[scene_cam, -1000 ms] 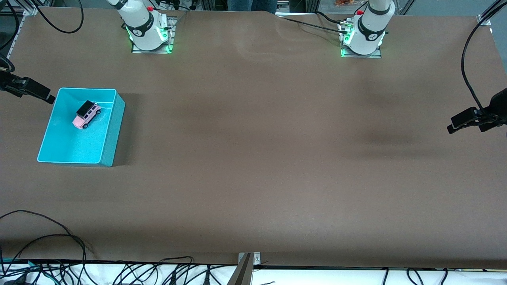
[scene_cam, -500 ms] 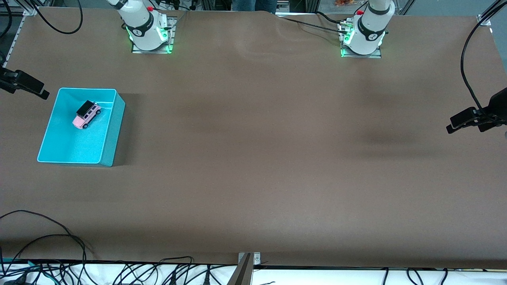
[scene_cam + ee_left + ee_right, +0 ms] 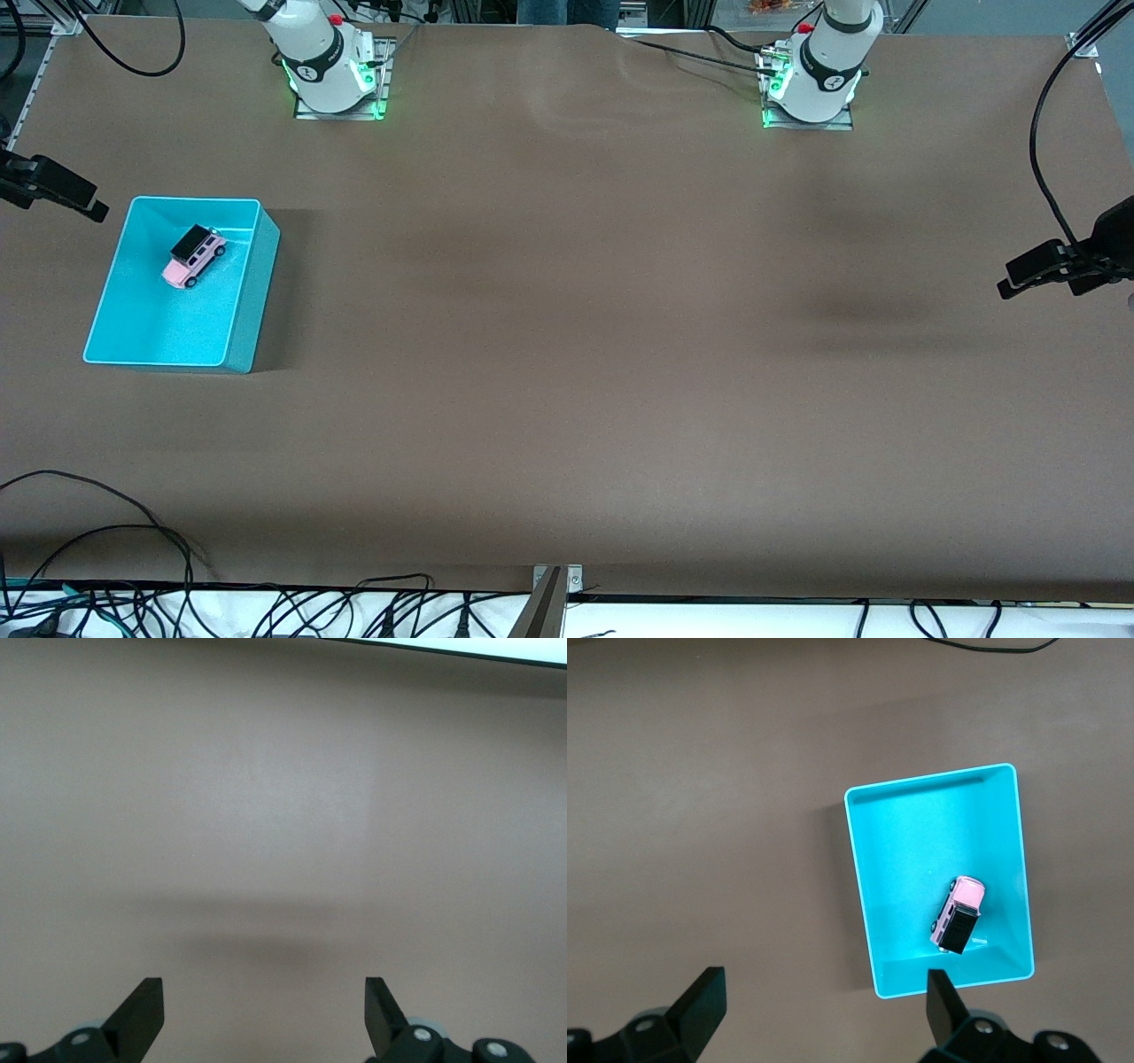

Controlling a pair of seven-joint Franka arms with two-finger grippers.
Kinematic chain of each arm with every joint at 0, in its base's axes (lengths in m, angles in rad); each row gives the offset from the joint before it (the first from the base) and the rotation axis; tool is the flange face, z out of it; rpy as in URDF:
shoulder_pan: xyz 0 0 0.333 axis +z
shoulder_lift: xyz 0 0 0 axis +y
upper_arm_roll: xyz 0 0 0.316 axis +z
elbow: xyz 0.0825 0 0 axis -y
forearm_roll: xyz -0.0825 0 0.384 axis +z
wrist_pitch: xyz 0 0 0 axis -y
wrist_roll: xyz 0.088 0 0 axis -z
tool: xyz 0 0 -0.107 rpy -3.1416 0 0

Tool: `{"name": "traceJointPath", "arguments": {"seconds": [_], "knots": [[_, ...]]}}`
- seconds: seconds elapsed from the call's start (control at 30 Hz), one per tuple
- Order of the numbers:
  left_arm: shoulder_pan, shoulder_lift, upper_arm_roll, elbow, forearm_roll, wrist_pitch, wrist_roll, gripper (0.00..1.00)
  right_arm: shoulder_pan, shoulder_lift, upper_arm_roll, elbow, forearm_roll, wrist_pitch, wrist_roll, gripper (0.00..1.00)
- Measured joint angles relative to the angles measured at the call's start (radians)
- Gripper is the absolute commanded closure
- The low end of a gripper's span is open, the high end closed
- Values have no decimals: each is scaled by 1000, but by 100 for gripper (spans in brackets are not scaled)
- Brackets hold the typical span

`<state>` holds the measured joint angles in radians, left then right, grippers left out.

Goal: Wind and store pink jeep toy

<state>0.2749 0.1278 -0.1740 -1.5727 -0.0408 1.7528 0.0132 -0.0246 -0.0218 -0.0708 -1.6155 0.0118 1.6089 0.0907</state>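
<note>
Turquoise bin (image 3: 252,292) on brown table (image 3: 620,354)

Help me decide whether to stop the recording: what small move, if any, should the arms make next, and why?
Probably none beyond holding still. The pink jeep toy already lies inside the turquoise bin. The right gripper is open and empty, up near the bin; the left gripper is open over bare table. Storing looks done.

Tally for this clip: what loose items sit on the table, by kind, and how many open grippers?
pink jeep toy: 1, in the bin
turquoise bin: 1
open grippers: 2, left gripper, right gripper
Total: 4
</note>
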Motion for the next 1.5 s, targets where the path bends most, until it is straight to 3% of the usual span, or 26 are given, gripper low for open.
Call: {"name": "traceJointPath", "arguments": {"seconds": [1.5], "knots": [[-1,0,-1,0,0,0,0,0,-1,10,2,0,0,-9,-103,0]]}}
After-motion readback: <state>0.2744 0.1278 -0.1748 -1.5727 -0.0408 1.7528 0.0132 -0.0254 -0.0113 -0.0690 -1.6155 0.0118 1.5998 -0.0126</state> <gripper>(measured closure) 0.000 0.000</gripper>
